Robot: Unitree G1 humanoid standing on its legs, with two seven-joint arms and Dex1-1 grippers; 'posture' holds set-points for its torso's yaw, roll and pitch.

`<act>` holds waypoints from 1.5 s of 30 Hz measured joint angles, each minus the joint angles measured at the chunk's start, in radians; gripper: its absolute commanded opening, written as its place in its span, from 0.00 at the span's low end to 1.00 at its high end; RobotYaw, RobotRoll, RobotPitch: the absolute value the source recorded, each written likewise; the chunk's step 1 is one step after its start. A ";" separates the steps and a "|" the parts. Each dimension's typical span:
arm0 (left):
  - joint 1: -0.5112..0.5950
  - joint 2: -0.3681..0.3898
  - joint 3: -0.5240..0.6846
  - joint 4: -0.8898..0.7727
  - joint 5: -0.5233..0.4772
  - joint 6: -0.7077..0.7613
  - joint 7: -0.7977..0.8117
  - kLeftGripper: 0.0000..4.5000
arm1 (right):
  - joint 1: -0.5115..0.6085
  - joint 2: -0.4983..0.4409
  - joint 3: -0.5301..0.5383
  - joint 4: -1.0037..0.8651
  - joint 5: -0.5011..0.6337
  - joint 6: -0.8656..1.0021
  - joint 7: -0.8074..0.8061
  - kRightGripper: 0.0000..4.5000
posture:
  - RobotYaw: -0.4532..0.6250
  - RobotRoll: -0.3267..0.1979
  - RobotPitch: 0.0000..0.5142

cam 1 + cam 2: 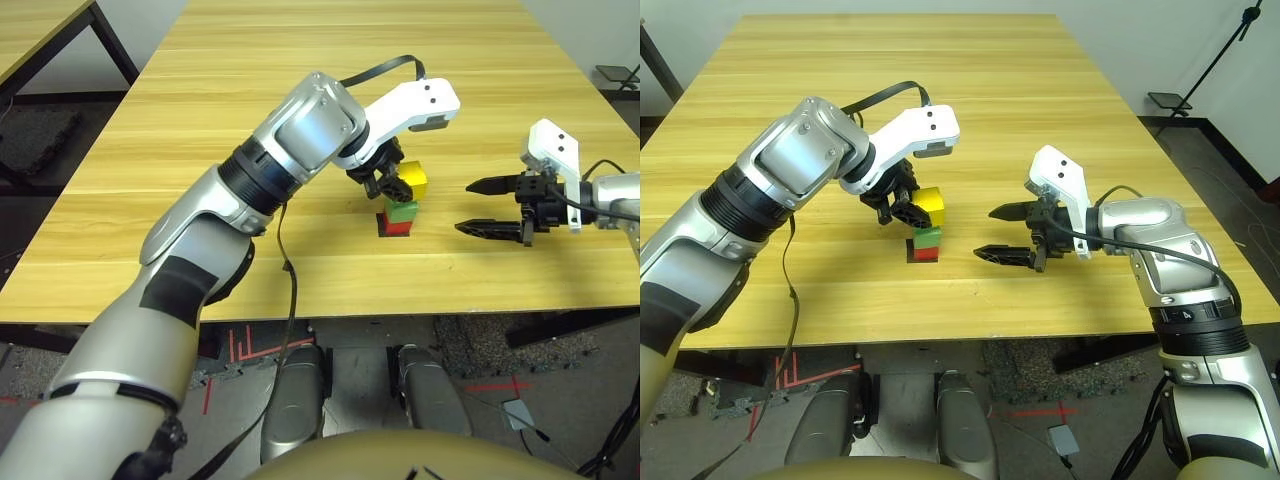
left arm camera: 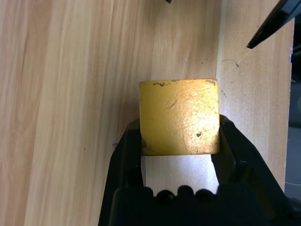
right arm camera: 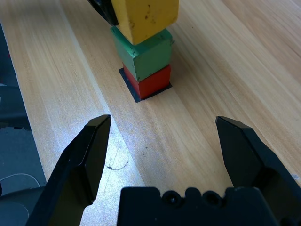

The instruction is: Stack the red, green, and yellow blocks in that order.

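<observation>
Left gripper [image 2: 179,123] clamped on the yellow block [image 2: 179,117], we have green [image 3: 149,56] atop red [image 3: 153,82], yellow's release remaining; right gripper [image 1: 983,232] gapes empty at the stack's three o'clock.

Wooden table [image 1: 285,85]; 1 black square patch [image 3: 130,88] on top.

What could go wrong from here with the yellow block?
The left gripper holds the yellow block over the green block, turned slightly out of line with it, so it might settle crooked.

If it comes down off-centre, it could push the green block off the red block.

The right gripper's fingers stand open near the stack; a careless sweep might knock it.
</observation>
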 measured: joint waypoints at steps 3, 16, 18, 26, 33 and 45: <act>0.000 -0.006 0.000 0.024 0.001 -0.016 0.004 0.46 | 0.002 0.000 0.000 -0.005 0.001 0.003 -0.001 1.00 | 0.44 0.71 0.17; 0.035 0.006 0.000 -0.007 0.000 -0.029 0.007 0.46 | 0.010 0.000 0.000 -0.015 0.001 0.008 -0.004 1.00 | 0.45 0.69 0.18; 0.035 0.006 0.000 -0.014 -0.001 -0.029 0.007 0.46 | 0.010 0.000 0.000 -0.015 0.001 0.009 -0.004 1.00 | 0.45 0.69 0.18; 0.039 0.007 0.000 -0.027 -0.005 -0.029 0.006 0.46 | 0.009 0.000 0.000 -0.015 0.001 0.009 -0.004 1.00 | 0.46 0.70 0.19; 0.058 0.017 0.000 -0.030 -0.005 -0.041 -0.002 0.46 | 0.009 0.000 0.000 -0.015 0.001 0.011 -0.004 1.00 | 0.46 0.70 0.20; 0.066 0.010 0.007 -0.018 -0.003 -0.082 0.005 0.67 | 0.006 0.000 0.000 -0.013 0.001 0.019 -0.004 1.00 | 0.47 0.68 0.20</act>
